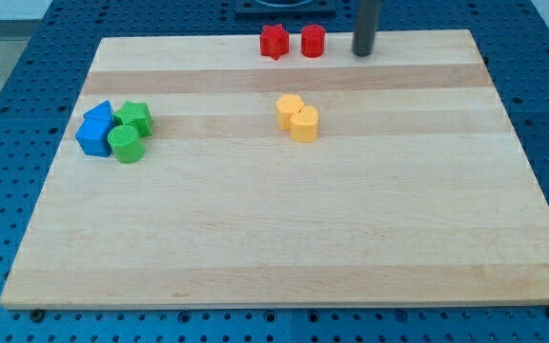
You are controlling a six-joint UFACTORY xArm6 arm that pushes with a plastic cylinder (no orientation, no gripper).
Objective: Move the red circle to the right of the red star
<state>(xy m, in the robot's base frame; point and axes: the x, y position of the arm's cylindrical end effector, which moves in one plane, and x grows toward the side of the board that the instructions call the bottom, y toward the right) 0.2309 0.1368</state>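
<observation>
Red circle (313, 41) sits just right of red star (274, 42); my tip (365, 53) near.

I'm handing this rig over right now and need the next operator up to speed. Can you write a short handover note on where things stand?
My tip is at the view's top, to the right of the red circle, with a gap between them; it touches no block.
The red circle stands just right of the red star, close beside it, both near the board's top edge.
Done: judged by position, the circle already sits on the star's right.
Left: probably nothing beyond confirming the placement.
Elsewhere: two yellow blocks mid-board; two blue blocks and two green blocks clustered at the view's left.
</observation>
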